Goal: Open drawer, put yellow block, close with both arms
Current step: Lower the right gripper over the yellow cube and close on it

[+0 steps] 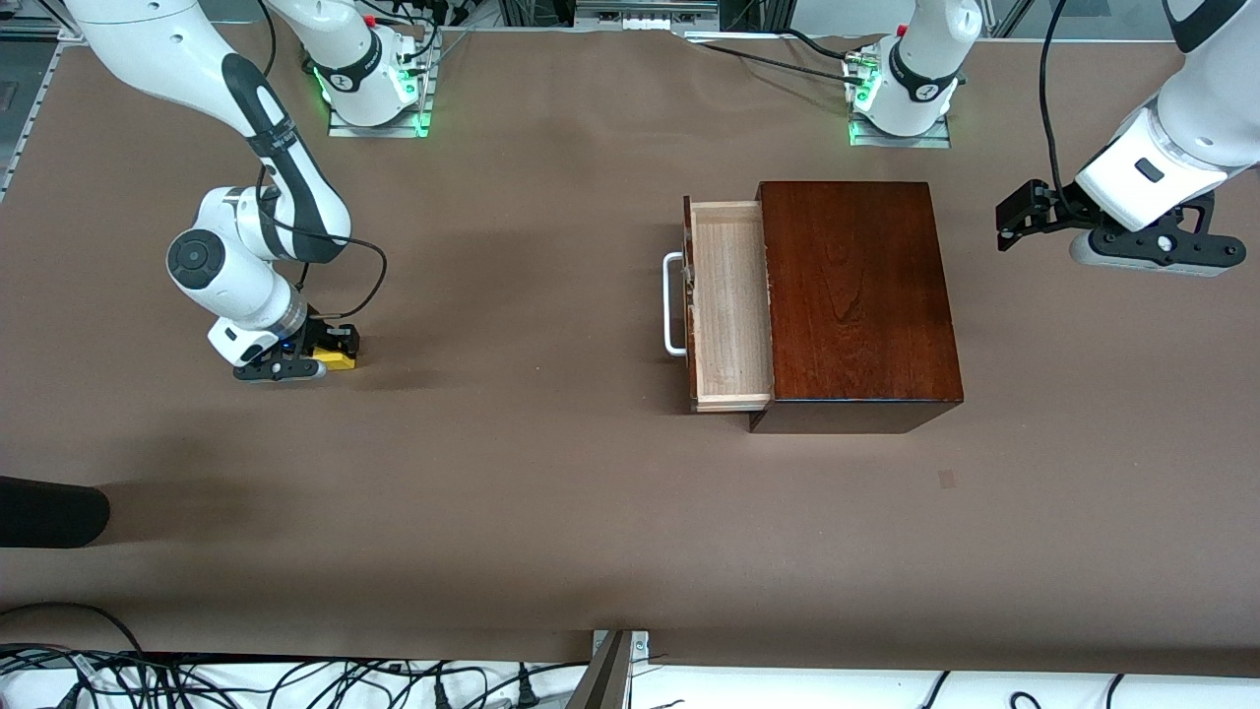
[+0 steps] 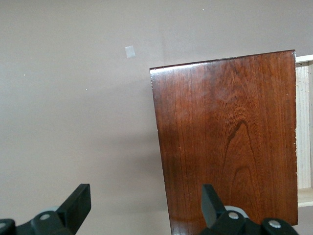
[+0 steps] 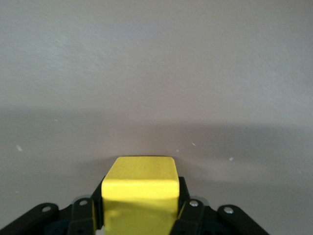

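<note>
The counter (image 1: 551, 512) carries the mahogany box (image 1: 856, 295), the landmark here. The drawer (image 1: 728, 305) stands pulled out of it toward the right arm's end. The left pincer (image 2: 146, 205), fingers apart, waits over the counter at the box's other end. Well apart from the box, the right pincer (image 1: 330, 350) is down at the counter, clamped on the yellow block (image 3: 139, 196). A straight lift should come first, then carrying over the drawer's tray before release.
</note>
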Available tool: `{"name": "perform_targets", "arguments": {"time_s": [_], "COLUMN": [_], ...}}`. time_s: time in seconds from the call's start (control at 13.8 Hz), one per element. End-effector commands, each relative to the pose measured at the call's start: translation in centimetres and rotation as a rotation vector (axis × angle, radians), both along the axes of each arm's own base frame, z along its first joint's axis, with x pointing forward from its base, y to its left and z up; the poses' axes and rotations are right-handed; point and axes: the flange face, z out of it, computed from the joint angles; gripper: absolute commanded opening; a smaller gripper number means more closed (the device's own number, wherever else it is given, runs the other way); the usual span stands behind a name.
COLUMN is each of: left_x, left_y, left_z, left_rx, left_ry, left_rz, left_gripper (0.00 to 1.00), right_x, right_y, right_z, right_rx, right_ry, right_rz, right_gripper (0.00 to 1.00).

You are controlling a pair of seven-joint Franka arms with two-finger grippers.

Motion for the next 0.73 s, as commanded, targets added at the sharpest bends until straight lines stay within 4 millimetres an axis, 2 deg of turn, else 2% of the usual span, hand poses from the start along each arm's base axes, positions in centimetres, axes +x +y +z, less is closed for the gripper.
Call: {"name": "perform_targets", "arguments": {"time_s": [0.0,0.15,0.22,0.29,0.51,0.65], "left_x": [0.4,0.4,0.7,1.0,1.6,1.5], "left_y": [0.0,-0.1,-0.1,-0.1,-0.6,-1.2], "left_z": [0.6,0.7,0.7,0.6,0.8,1.1], "left_rx": [-0.010,-0.011,-0.012,-0.013,-0.015,-0.009], "left_ry": [0.008,0.005,0.004,0.007,0.005,0.003], "left_rz": [-0.005,-0.007,-0.008,-0.005,-0.013,-0.022], "left_gripper": [1.00,1.00,1.00,1.00,1.00,1.00], "right_x": [0.3,0.1,0.2,-0.1,0.5,0.0], "right_y": [2.6,4.2,6.1,9.3,16.3,22.7], "right_z": [2.8,4.6,5.5,6.8,11.5,15.1], "right_rx": [0.024,0.029,0.039,0.056,0.084,0.104], "right_ry": [-0.007,0.015,0.007,0.005,0.045,0.052], "right_rz": [0.055,0.102,0.138,0.183,0.289,0.339], "right_gripper": [0.00,0.00,0.00,0.00,0.00,0.00]}}
